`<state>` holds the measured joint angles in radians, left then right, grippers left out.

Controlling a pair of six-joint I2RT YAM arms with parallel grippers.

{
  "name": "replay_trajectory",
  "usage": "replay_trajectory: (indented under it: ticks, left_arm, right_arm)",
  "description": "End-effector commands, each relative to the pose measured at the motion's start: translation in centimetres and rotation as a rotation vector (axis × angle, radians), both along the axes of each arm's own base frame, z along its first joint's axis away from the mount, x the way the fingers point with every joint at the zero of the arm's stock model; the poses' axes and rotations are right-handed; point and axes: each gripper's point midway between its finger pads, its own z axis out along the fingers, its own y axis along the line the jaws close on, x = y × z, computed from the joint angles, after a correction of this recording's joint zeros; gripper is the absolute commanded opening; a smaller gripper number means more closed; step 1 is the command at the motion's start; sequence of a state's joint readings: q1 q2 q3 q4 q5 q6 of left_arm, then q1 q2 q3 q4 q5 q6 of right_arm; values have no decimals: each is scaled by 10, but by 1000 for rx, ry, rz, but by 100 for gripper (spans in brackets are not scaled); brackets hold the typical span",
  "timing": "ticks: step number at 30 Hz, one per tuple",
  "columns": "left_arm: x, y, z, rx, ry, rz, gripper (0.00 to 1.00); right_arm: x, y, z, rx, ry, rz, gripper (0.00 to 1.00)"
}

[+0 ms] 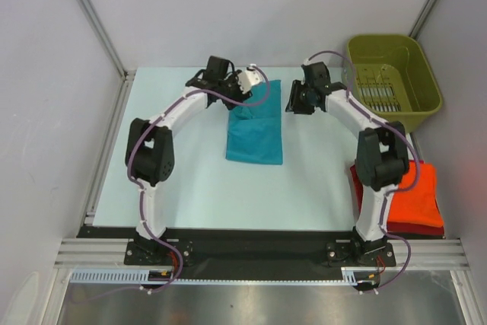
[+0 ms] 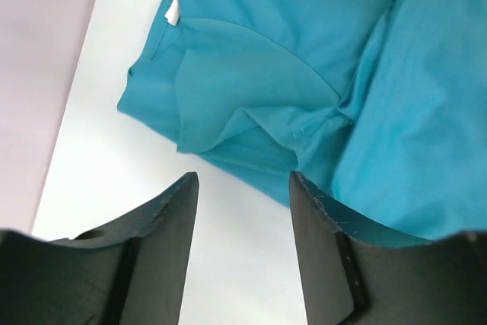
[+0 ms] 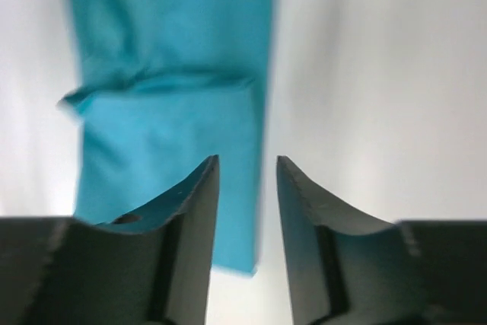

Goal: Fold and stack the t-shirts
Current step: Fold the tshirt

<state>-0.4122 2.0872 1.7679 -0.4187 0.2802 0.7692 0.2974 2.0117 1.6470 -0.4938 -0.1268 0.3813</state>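
Observation:
The teal t-shirt [image 1: 255, 131] lies on the table folded into a narrow strip, its far end rumpled. My left gripper [image 1: 243, 87] hovers open at its far left corner. In the left wrist view the teal t-shirt [image 2: 304, 74] shows its collar and a white label, and the left gripper [image 2: 243, 180] holds nothing. My right gripper [image 1: 294, 103] is open beside the strip's far right edge. In the right wrist view the right gripper [image 3: 247, 161] straddles the edge of the teal t-shirt [image 3: 167, 97] from above, empty. An orange-red t-shirt [image 1: 417, 188] lies folded on a dark red one [image 1: 411, 227] at the right.
An olive-green plastic bin [image 1: 392, 74] stands at the back right, close behind the right arm. Grey walls enclose the table on the left, back and right. The pile of red shirts lies against the right arm's base.

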Motion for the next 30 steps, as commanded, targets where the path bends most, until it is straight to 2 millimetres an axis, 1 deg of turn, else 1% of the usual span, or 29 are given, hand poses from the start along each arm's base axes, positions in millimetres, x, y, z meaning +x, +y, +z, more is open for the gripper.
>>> replay_trajectory:
  ticks: [1, 2, 3, 4, 5, 6, 7, 8, 10, 12, 13, 14, 16, 17, 18, 20, 21, 23, 25, 26, 27, 29, 30]
  left_arm:
    - [-44, -5, 67, -194, 102, -34, 54]
    - [-73, -14, 54, -226, 198, -123, 52]
    - [-100, -15, 47, -217, 264, -193, 49]
    - [-117, -16, 36, -209, 316, -227, 47]
    - [-141, -13, 13, -182, 394, -254, 45]
    - [-154, -18, 3, -166, 424, -271, 41]
    - [-162, -18, -5, -159, 445, -271, 40]
    - [-171, -17, -21, -153, 483, -248, 38]
    - [-177, -19, -31, -153, 497, -229, 37]
    - [-177, -13, -47, -143, 505, -179, 37]
    - [-177, -12, -52, -133, 505, -169, 37]
    - [-177, -10, -60, -128, 508, -151, 37]
    - [-176, -5, -72, -93, 509, -132, 37]
    - [-176, -2, -77, -74, 508, -130, 37]
    - [-177, 2, -83, -56, 513, -122, 37]
    - [-175, 9, -90, -19, 502, -111, 37]
    - [-174, 11, -91, -12, 499, -107, 38]
    - [-172, 13, -91, -5, 496, -106, 38]
    - [-174, 17, -93, 10, 505, -118, 39]
    - [-179, 21, -97, 30, 522, -133, 39]
    - [-180, 27, -101, 36, 538, -126, 39]
    - [-188, 38, -109, 58, 561, -134, 40]
    - [-187, 43, -109, 66, 554, -129, 40]
  right_arm:
    - [-46, 39, 35, 59, -86, 126, 39]
    - [-58, 55, 33, 84, -76, 160, 37]
    - [-60, 63, 31, 115, -80, 166, 35]
    - [-65, 71, 23, 135, -60, 184, 33]
    - [-64, 79, 22, 150, -62, 194, 33]
    - [-63, 82, 20, 179, -44, 178, 29]
    - [-63, 88, 13, 209, -12, 187, 27]
    - [-63, 90, 11, 226, -3, 183, 25]
    - [-73, 95, 3, 247, 46, 182, 24]
    - [-95, 96, -9, 246, 82, 193, 24]
    - [-102, 96, -13, 259, 101, 180, 23]
    - [-114, 93, -21, 267, 120, 179, 22]
    - [-126, 92, -31, 272, 158, 173, 21]
    - [-132, 89, -39, 261, 182, 164, 21]
    - [-141, 85, -52, 243, 217, 156, 20]
    - [-146, 80, -64, 223, 234, 146, 20]
    - [-150, 76, -75, 203, 255, 139, 19]
    - [-147, 68, -83, 184, 268, 116, 19]
    - [-146, 60, -85, 165, 268, 97, 18]
    - [-147, 57, -84, 155, 268, 94, 18]
    - [-145, 54, -79, 147, 249, 96, 18]
    - [-148, 51, -76, 130, 248, 99, 19]
    - [-149, 48, -75, 117, 243, 102, 19]
